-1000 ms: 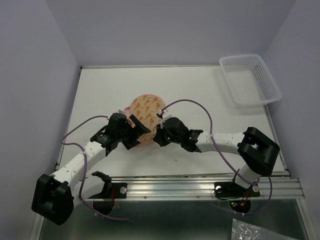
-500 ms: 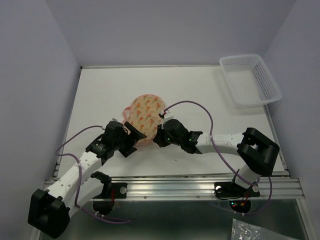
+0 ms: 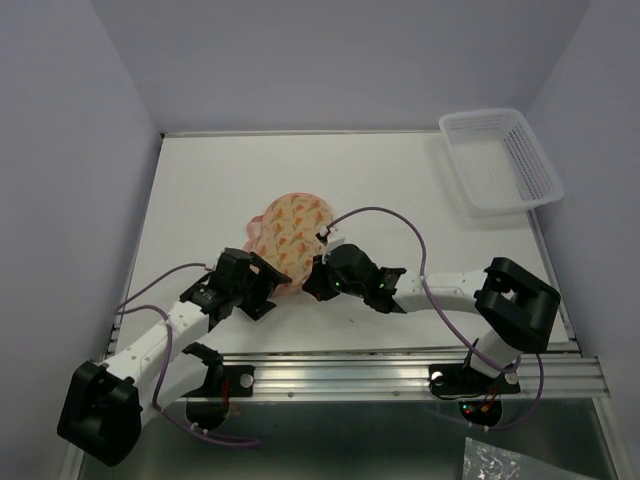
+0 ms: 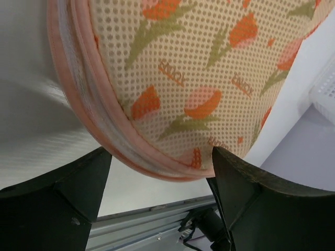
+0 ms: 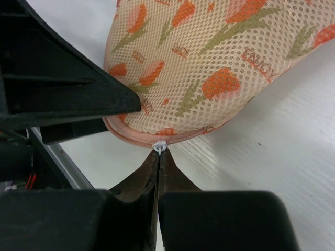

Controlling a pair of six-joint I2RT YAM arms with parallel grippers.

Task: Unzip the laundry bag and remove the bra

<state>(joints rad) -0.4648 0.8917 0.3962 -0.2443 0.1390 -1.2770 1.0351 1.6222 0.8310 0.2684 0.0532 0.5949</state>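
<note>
White counter (image 3: 400, 190) boxed in by pale lilac walls. White plastic lattice basket (image 3: 497, 160) at far right corner, well apart from everything else. Purple cables (image 3: 390, 215) looping over both arms. Aluminium rail (image 3: 400, 372) along near edge.

Laundry bag (image 3: 290, 225) left of counter centre, lying on the surface. Cream mesh, orange tulip print, pink zip edging (image 4: 99, 130) round near rim. Zip closed where seen from right wrist.

Left claw (image 3: 268, 285) at bag's near-left edge. Spread wide in wrist view, one finger (image 4: 68, 188) on each side of bag's rounded end, rim between the tips. Contact with either finger not certain.

Right claw (image 3: 312, 283) at bag's near edge, just beside left claw. Fingers (image 5: 141, 178) pressed together, pinching small white zip pull (image 5: 159, 146) at the pink edging. Left claw's black finger across upper left of right wrist view, hiding that part of bag.
</note>
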